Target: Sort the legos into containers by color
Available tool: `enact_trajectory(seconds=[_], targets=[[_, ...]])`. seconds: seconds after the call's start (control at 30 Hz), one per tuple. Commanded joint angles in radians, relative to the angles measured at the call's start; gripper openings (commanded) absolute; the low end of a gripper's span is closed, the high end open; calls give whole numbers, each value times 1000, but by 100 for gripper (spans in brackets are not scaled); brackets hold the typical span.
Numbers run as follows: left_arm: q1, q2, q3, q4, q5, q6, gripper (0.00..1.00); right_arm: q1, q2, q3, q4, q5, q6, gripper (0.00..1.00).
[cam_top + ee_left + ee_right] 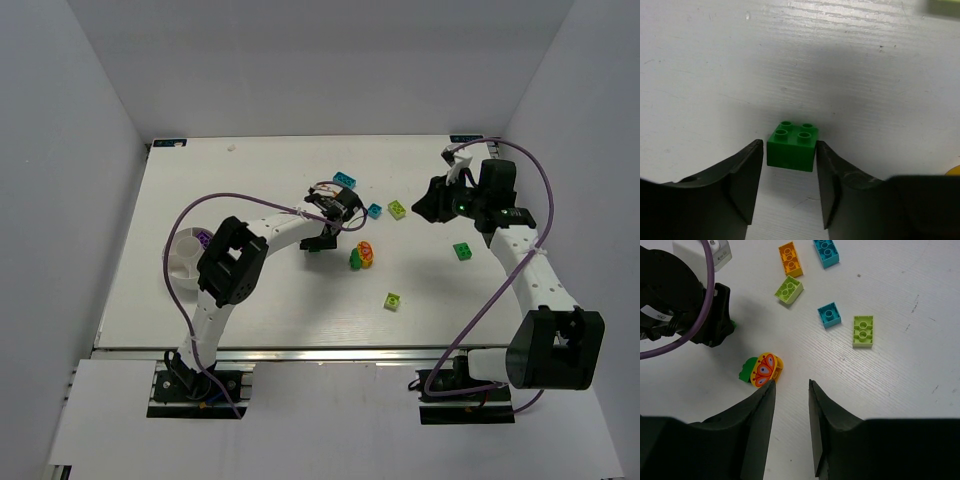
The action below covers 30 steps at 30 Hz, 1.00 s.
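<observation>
One dark green brick (792, 145) is being picked up. In the top view, the left gripper (322, 240) is seen lowered over the middle of the table (300, 320), well apart from the white bowl (172, 260), where a purple brick (203, 238) lies. The right gripper (425, 205) hangs over the right side.

In the left wrist view, the brick is framed on the table between parted jaws, not yet clamped. Closing and lifting are judged to be called for next.

In the right wrist view, the right jaws are seen apart and empty, near a yellow-orange piece (765, 369).
</observation>
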Motion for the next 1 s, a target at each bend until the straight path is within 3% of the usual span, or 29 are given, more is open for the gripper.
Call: enact_trajectory(seconds=[0.0,0.1,0.2,0.23,0.37,0.6,0.77,0.97], targets=[[-6,-14,32,14,1,2,53,-9,-25,-4,23,-35,14,39],[-6,-14,32,11,4,2,45,-12,-27,-2,23,-46,14,39],[3,-28,29,8,11,7,30,-15,-30,-5,23,-47,14,39],[3,-36,26,5,11,5,19,-12,-31,-5,23,-52,14,39],[21,-143,-22,2,-12,21,0,-15,-33,-8,22,-65,13,39],[66,-494,-186,-42,-114,18,0,-12,-43,-13,22,-82,8,38],[260,-661,-302,-96,-121,1,0,-12,-57,-16,23,-101,7,38],[535,-731,-278,-131,-76,42,0,-13,-74,-16,23,-135,22,38]])
